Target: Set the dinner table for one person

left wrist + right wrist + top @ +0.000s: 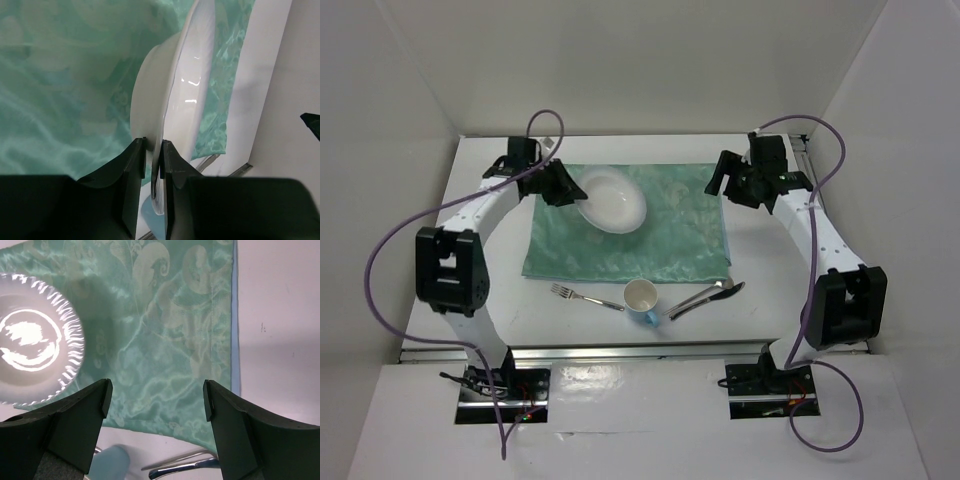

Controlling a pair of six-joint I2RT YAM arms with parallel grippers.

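My left gripper [570,192] is shut on the rim of a white plate [612,199] and holds it tilted over the left part of a pale green placemat [665,240]. In the left wrist view the plate's rim [187,95] sits clamped between my left gripper [155,150]. My right gripper [723,178] is open and empty above the placemat's far right corner; its wrist view shows it [156,392] over the placemat [165,315] with the plate [35,337] at the left. The white dinner table [470,320] carries everything.
In front of the placemat lie a fork [585,297], a white cup with a blue outside [642,299] on its side, and a spoon and knife [705,298]. The cup [107,465] and cutlery [185,469] show in the right wrist view. White walls enclose the table.
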